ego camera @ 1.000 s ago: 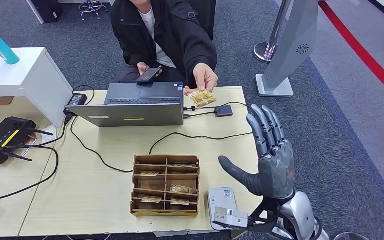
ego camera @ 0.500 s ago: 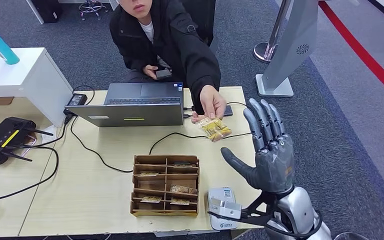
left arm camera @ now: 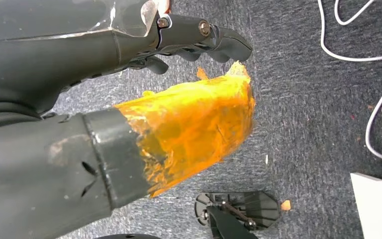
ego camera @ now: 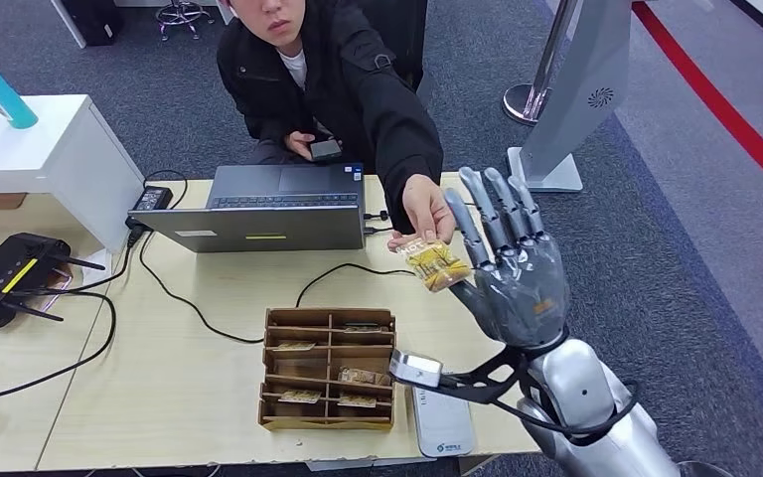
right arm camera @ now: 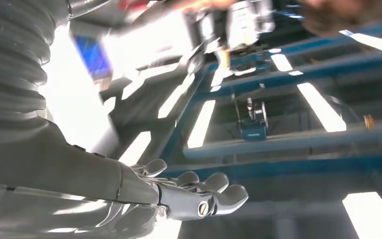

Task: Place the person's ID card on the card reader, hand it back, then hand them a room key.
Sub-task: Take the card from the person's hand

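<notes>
Two hands meet right of centre in the head view: the person's hand [ego camera: 425, 211] reaches down from the top of the frame, pinching a yellow ID card [ego camera: 435, 264], and the robot's right hand [ego camera: 507, 268] rises from the lower right, palm up, fingers spread and holding nothing. The card lies just at the grey thumb side of that palm; whether it touches cannot be told. Below, near the bottom edge, a white card reader [ego camera: 443, 425] lies on the pale table [ego camera: 199, 378], just right of a brown wooden card box [ego camera: 329, 368]. A grey laptop [ego camera: 258, 211] sits at upper centre. In the left wrist view the left hand [left arm camera: 144, 50] hangs over grey carpet [left arm camera: 308, 99], its fingers open with nothing in them.
</notes>
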Controlling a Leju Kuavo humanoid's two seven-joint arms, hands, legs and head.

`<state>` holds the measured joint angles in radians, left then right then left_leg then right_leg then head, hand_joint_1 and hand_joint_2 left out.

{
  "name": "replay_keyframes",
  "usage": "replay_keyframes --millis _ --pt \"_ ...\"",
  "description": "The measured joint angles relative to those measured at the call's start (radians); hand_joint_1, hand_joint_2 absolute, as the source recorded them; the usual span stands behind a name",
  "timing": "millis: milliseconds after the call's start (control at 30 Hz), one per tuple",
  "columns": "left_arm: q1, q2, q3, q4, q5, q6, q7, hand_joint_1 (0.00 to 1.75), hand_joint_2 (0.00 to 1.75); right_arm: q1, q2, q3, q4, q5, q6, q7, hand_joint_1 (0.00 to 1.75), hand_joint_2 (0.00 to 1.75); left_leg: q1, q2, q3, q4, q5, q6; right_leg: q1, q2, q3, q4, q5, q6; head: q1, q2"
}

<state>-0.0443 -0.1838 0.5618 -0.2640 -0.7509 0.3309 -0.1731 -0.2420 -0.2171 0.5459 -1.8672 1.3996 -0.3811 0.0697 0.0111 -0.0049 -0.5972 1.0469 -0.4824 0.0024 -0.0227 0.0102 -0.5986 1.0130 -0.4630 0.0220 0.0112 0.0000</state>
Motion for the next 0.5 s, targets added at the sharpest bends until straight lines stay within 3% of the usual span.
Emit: replay_keyframes --millis 200,500 --pt "-0.008 -0.002 -0.014 0.0 -0.014 -0.002 0.014 0.0 0.0 -0.096 -0.018 0.048 0.131 0.073 0.045 0.067 0.0 1.75 0.0 -0.002 0.0 0.0 0.001 0.001 0.0 -0.002 0.0 0.0 0.0 0.0 0.0 0.0" --pt "-0.01 -0.002 -0.014 0.0 -0.02 -0.007 0.016 0.0 0.0 -0.1 -0.027 0.072 0.144 0.062 0.054 0.078 0.0 1.75 0.0 -0.002 0.0 0.0 0.001 0.001 0.0 -0.002 0.0 0.0 0.0 0.001 0.0 0.0"
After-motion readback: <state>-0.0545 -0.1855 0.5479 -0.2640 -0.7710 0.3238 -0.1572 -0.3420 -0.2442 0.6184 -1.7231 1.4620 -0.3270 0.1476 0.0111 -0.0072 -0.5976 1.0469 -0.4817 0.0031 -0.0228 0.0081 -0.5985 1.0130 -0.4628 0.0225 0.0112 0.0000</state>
